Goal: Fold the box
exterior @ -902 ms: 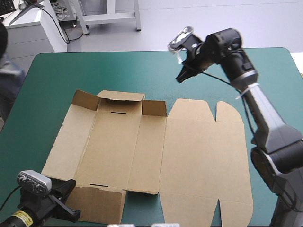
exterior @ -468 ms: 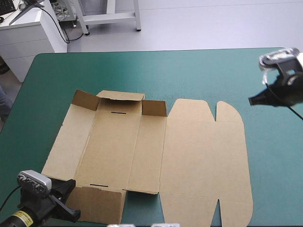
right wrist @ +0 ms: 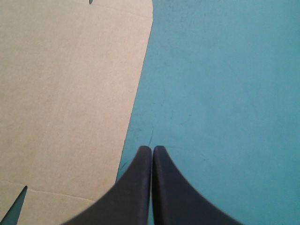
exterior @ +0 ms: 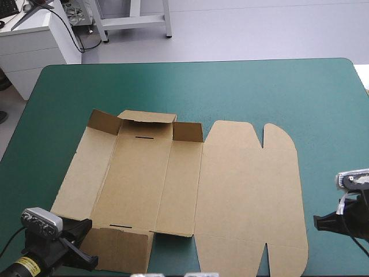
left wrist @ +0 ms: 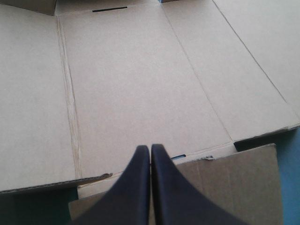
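One teal-green table (exterior: 190, 86) filling the frame. One brown box (exterior: 230, 190) lying flat at centre, long axis left to right, small flaps raised upper left. Two claws, both pressed together: left claw (left wrist: 150, 149) lower left, at the near flap; right claw (right wrist: 152, 149) lower right, beside the box.

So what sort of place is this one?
Probably a robot lab bench: a table with a teal-green cover, an unfolded brown box on it, and the left gripper and right gripper at its near side.
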